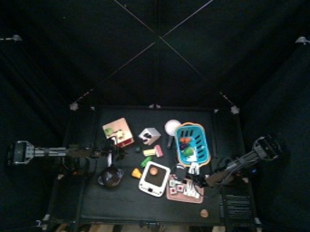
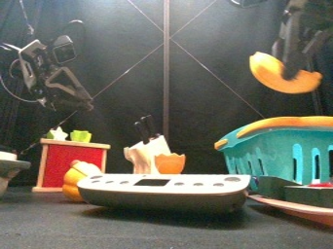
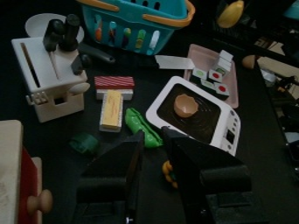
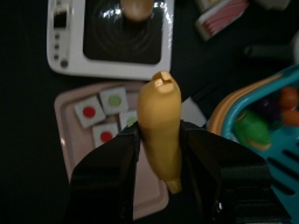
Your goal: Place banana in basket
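Observation:
My right gripper (image 4: 163, 162) is shut on the yellow banana (image 4: 163, 122) and holds it lengthwise between the jaws. In the front view the banana (image 2: 283, 74) hangs in the air above the teal basket (image 2: 279, 146), with the right gripper (image 2: 294, 51) over it. In the top view the basket (image 1: 191, 143) sits at the table's right middle, with the right gripper (image 1: 200, 172) just in front of it. The basket's rim shows in the right wrist view (image 4: 267, 109). My left gripper (image 3: 156, 171) is open and empty, raised at the left (image 2: 53, 68).
A white toy cooktop lies at the front middle, and a pink tray with tiles (image 4: 100, 114) lies below the banana. A red box (image 2: 72, 160) and a white toy (image 3: 52, 70) stand to the left. Small play-food pieces (image 3: 114, 105) lie between them.

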### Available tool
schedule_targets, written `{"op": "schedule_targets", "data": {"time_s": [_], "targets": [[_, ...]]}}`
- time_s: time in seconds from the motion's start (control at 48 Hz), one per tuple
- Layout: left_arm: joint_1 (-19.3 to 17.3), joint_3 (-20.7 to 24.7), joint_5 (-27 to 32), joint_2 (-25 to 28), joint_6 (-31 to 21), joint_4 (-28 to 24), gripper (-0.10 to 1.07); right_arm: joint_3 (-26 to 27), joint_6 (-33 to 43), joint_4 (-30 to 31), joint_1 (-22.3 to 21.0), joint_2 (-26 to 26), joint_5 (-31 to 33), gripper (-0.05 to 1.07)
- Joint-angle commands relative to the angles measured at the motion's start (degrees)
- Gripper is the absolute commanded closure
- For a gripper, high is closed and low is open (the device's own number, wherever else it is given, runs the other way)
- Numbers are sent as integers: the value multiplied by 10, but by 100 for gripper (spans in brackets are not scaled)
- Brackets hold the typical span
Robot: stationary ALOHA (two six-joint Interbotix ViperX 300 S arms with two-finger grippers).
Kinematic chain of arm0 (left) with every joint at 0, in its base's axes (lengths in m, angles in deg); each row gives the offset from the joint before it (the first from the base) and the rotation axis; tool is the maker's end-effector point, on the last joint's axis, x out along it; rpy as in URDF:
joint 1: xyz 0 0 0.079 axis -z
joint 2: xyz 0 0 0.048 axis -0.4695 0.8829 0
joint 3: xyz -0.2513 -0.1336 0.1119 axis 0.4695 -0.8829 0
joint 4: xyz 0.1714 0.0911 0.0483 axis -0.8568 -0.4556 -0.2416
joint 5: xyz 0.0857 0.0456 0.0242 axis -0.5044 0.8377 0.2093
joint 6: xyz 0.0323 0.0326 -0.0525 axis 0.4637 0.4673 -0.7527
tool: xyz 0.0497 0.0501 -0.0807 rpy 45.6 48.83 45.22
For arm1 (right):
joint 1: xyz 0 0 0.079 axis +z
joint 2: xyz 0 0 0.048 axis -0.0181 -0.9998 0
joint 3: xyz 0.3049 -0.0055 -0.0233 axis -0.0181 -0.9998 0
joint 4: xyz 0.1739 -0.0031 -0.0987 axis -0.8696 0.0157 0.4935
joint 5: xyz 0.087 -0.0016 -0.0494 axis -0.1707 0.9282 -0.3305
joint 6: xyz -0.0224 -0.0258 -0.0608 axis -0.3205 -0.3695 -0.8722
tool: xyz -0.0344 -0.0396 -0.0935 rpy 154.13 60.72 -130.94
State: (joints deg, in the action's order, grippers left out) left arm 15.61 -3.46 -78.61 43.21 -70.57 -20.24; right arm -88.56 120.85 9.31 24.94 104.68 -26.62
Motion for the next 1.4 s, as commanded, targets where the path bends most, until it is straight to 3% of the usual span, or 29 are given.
{"op": "schedule_targets", "data": {"time_s": [0.0,0.188,0.354,0.542,0.708,0.896,1.062,1.375], "targets": [[-1,8,-2,1,0,0,30,18,5,53,-34,47,-5,39],[-1,8,-2,0,0,0,30,-12,46,69,-141,90,-7,39],[-1,16,-6,0,2,-1,30,-60,107,-7,-266,102,-9,38],[-4,30,-35,-1,25,-4,30,-88,111,-81,-336,119,-9,38],[-18,50,-72,-1,68,2,30,-121,113,-84,-388,117,-9,38],[-50,81,-77,0,105,10,30,-134,112,-93,-427,102,-9,38],[-62,54,-81,0,115,23,30,-129,112,-100,-441,90,-9,36],[-65,37,-83,-47,117,41,30,-117,113,-106,-446,70,-8,16]]}}
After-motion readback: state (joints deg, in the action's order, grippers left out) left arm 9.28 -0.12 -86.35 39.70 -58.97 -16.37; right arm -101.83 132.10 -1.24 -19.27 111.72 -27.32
